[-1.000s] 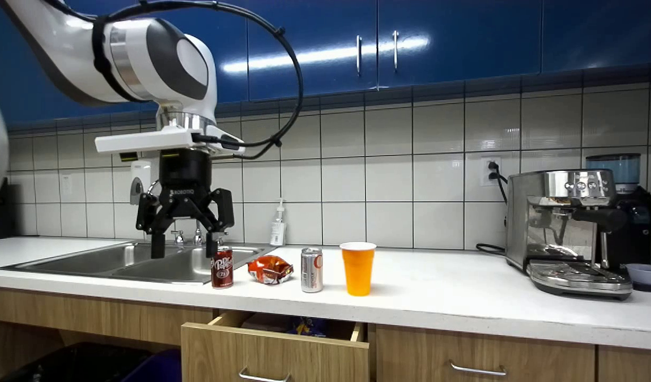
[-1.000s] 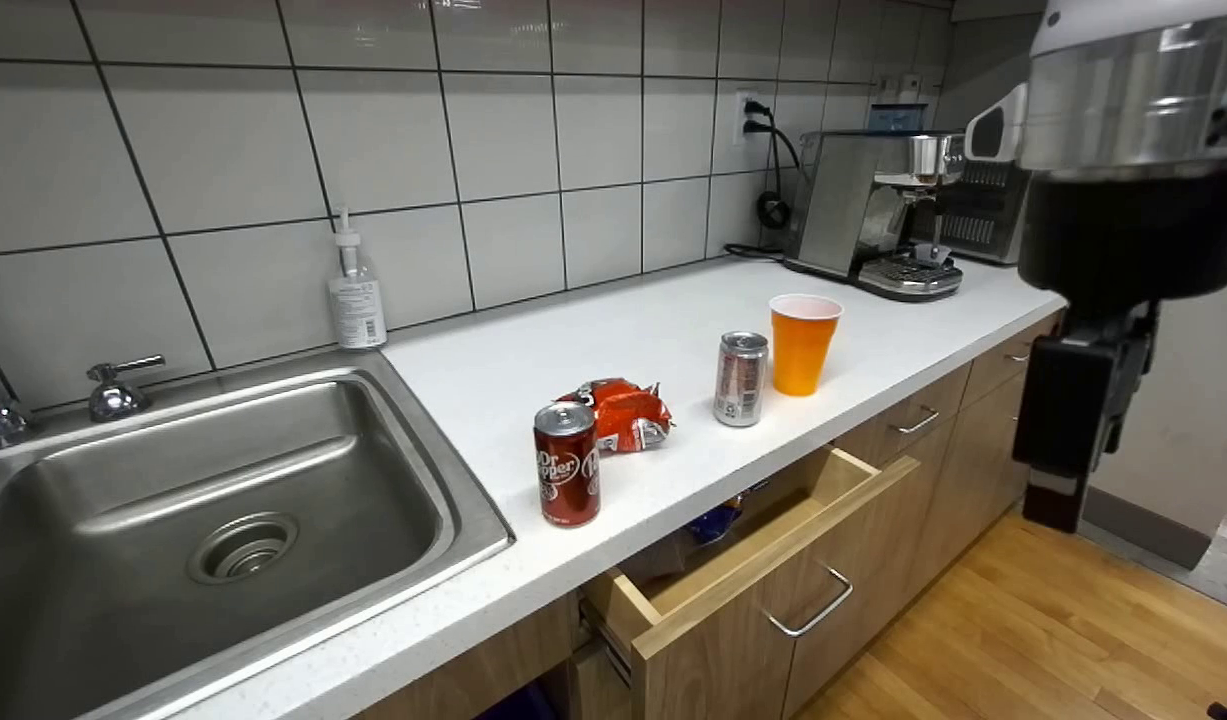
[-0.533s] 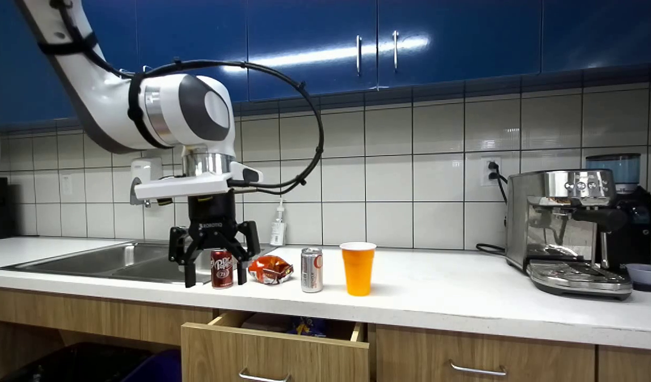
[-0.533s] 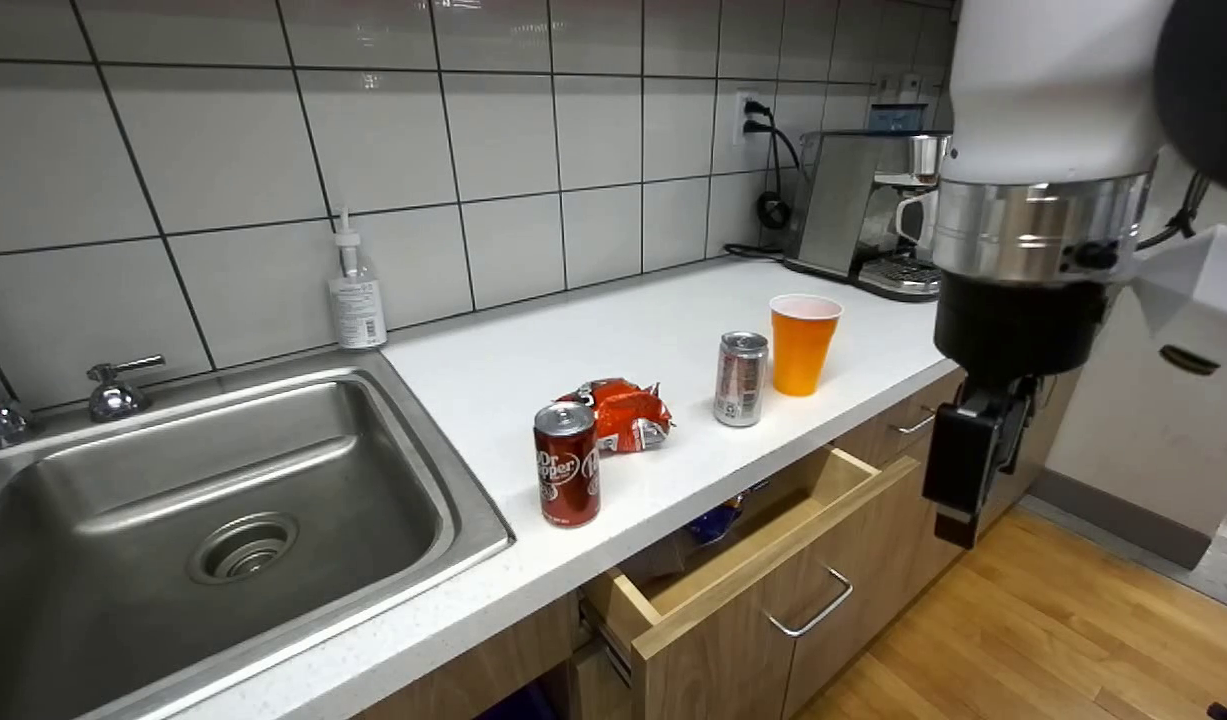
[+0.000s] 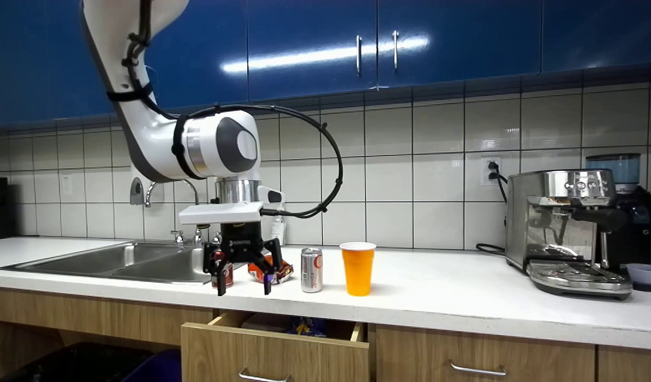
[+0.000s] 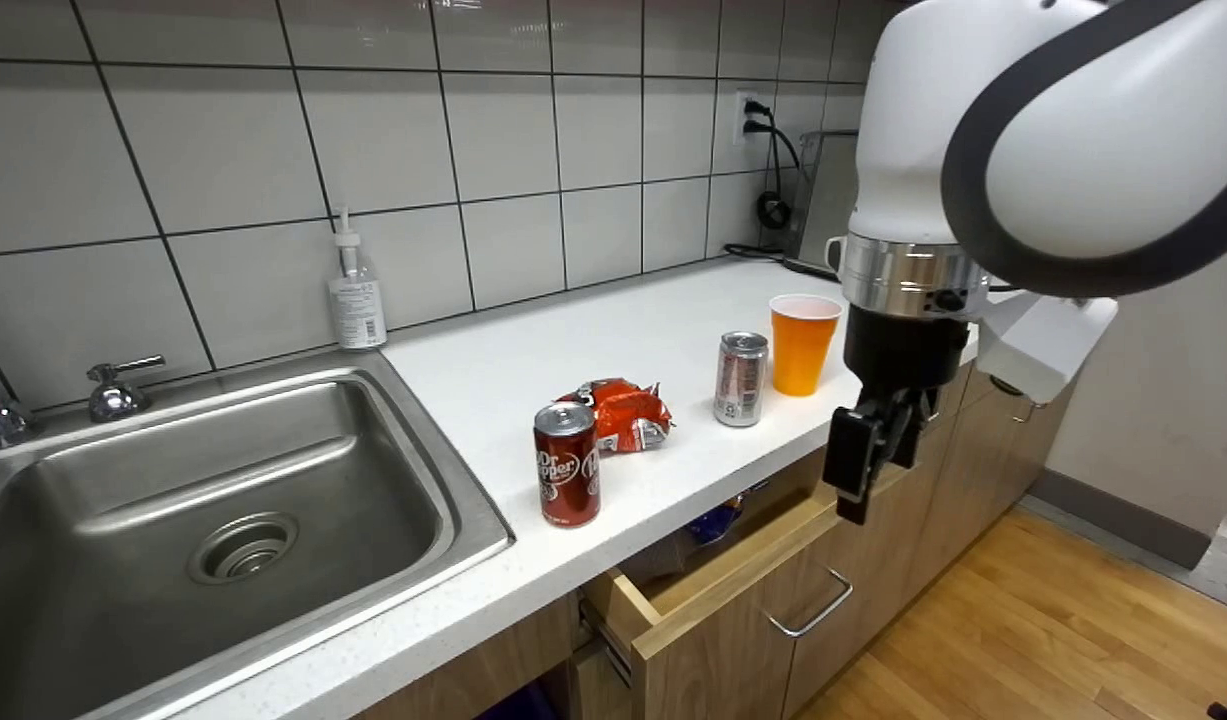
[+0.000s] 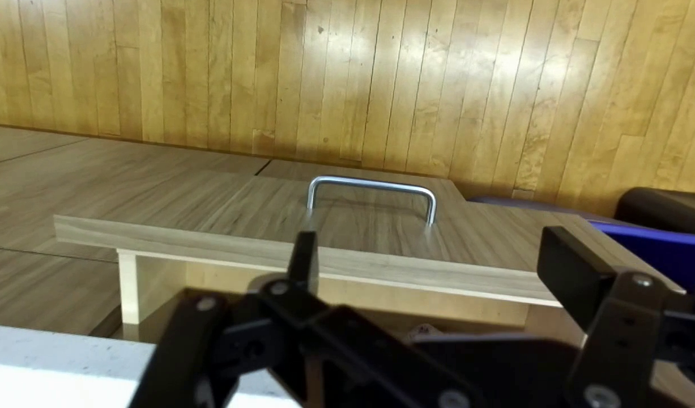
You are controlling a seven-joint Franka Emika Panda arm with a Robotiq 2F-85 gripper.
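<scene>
Gripper (image 5: pixel 244 288): you have it pointing down, fingers (image 7: pixel 574 269) spread wide, with nothing held between them.
Drawer (image 6: pixel 733 640): nearest to your gripper, pulled out under the countertop (image 5: pixel 436 270), a blue packet (image 5: pixel 307 326) inside; no contact shows.
Drawer front (image 7: pixel 370 232): if you descended off line, a fingertip could land on its top edge or catch the metal handle (image 7: pixel 375 184).
Arm (image 5: pixel 153 146): forearm slants down from above, wrist upright; your exact height over the drawer is hard to judge.
Dr Pepper can (image 6: pixel 567 465): upright near the countertop's edge, just beside a crumpled red snack bag (image 6: pixel 633 415), contact between them unclear; a low swing inward could tip it.
Silver soda can (image 6: pixel 741 380): upright, just beside the orange plastic cup (image 6: pixel 801 345); a widely spread finger sweeping sideways could topple either, the cup likely being light.
Sink (image 6: pixel 478 522): its stainless rim lies just beside the Dr Pepper can.
Espresso machine (image 5: pixel 548 228): far along the countertop, well apart from your gripper.
</scene>
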